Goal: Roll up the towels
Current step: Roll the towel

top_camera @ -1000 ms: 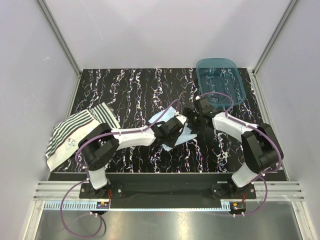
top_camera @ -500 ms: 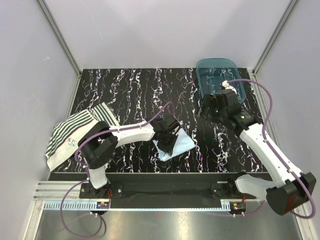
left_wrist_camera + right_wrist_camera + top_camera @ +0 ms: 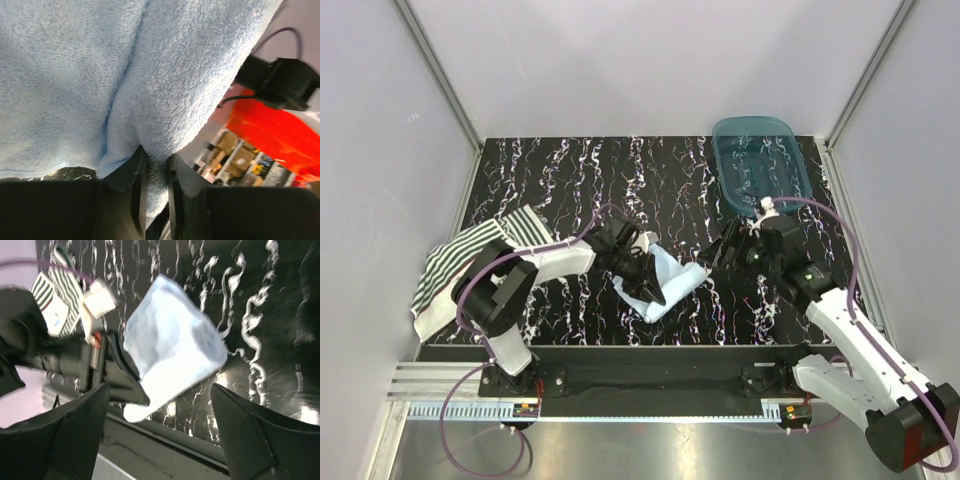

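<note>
At the front middle of the table (image 3: 570, 170), your left end effector (image 3: 152, 172) pinches a fold of the blue towel (image 3: 672, 280). The right end effector (image 3: 160, 440) hangs beside it with its fingers spread. The cloth looks soft and floppy, so grip an edge.

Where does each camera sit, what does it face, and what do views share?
Top external: above and behind the bases, looking down on the table; both arms show.
Left wrist: on the left gripper, facing the light blue towel it pinches.
Right wrist: on the open right gripper, facing that towel.
All share the towel.
</note>
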Robot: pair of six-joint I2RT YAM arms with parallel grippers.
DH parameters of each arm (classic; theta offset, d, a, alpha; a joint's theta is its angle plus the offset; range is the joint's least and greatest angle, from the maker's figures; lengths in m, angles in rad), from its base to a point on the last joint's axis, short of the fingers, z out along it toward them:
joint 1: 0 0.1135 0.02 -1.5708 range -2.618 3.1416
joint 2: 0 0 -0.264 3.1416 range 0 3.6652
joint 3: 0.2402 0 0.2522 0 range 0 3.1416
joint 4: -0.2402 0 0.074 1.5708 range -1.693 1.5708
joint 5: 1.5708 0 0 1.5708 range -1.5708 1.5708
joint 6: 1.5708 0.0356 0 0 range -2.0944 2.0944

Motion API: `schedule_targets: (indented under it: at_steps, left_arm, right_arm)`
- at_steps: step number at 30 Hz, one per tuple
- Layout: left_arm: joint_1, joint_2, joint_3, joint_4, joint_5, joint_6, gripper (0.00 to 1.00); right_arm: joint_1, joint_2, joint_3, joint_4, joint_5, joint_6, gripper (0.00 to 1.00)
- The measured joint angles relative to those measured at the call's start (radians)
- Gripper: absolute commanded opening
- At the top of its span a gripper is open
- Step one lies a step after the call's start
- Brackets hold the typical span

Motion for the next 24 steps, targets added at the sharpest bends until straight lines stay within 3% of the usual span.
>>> schedule_targets:
  at_steps: [2, 7, 16, 22, 24]
  left_arm:
    - [0.027, -0.002, -0.023, 0.069, 0.049, -0.038, 0.15]
    - [0.068, 0.013, -0.096, 0.239, 0.135, -0.122, 0.14]
    - [0.107, 0.095, -0.197, 0.489, 0.215, -0.279, 0.14]
    - [0.129, 0.11, -0.205, 0.559, 0.23, -0.325, 0.14]
    - [0.136, 0.116, -0.206, 0.572, 0.235, -0.335, 0.15]
  right_arm:
    - [0.0, -0.01, -0.086, 0.076, -0.059, 0.034, 0.81]
    - [0.0, 0.042, -0.24, 0.231, -0.168, 0.109, 0.8]
    - [0.003, 0.191, -0.283, 0.444, -0.223, 0.152, 0.73]
    - [0.031, 0.316, -0.283, 0.534, -0.223, 0.175, 0.67]
    - [0.046, 0.343, -0.283, 0.568, -0.227, 0.188, 0.61]
